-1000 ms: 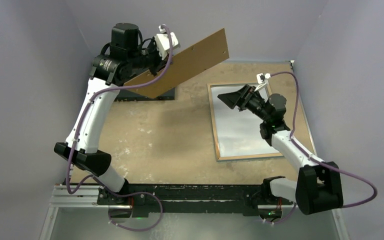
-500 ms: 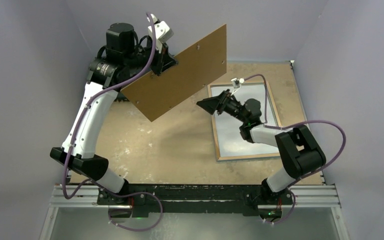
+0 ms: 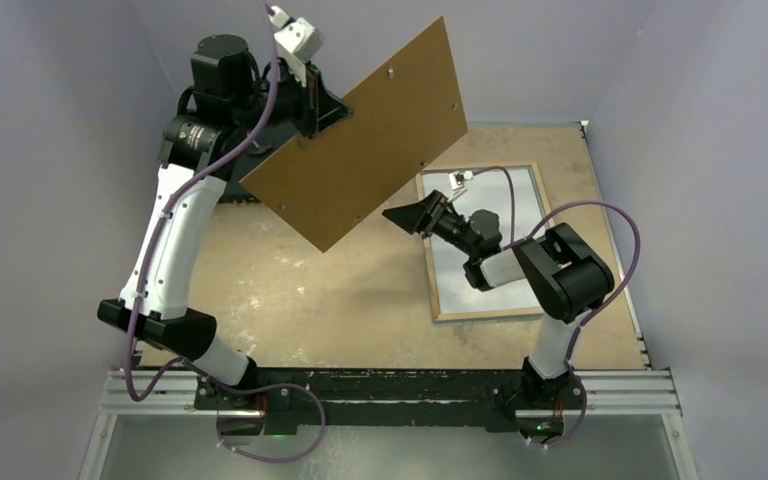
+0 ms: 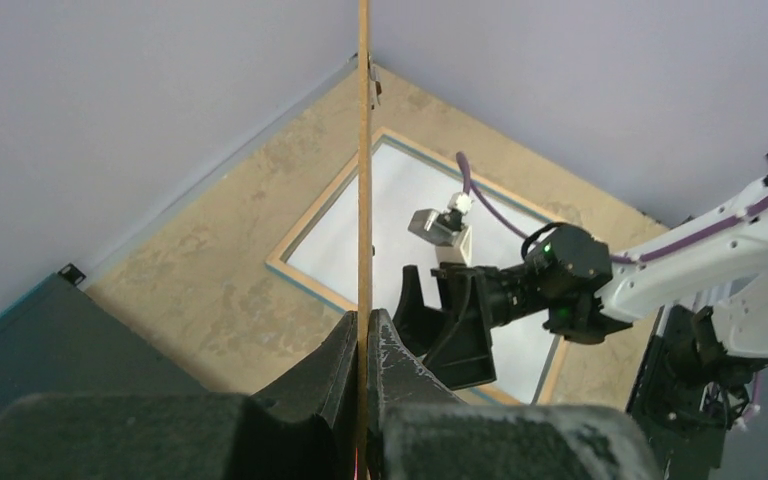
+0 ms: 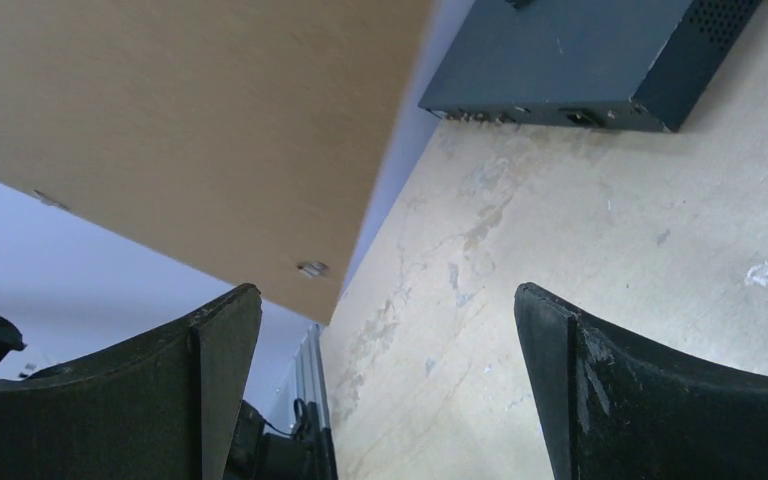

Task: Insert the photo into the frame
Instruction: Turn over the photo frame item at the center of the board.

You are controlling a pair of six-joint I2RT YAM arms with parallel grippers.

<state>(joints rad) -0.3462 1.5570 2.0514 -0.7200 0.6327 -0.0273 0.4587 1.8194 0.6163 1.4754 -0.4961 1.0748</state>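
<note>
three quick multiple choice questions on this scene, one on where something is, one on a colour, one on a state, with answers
1. Where is the thin rectangular light-wood picture frame?
A. lying flat on the right side of the tan table
B. lifted in the air
C. standing on edge at the left side

2. What colour is the flat rectangular fibreboard panel in the left pincer?
A. grey
B. blue
C. brown

3. How is the right pincer?
A. shut on the frame
B. open, holding nothing
C. shut on the panel

Answers: 1 A, the overhead view shows it flat on the right side. 2 C, its broad face is brown in the overhead view. 3 B, its wrist view shows wide jaws with nothing held between them.
</note>
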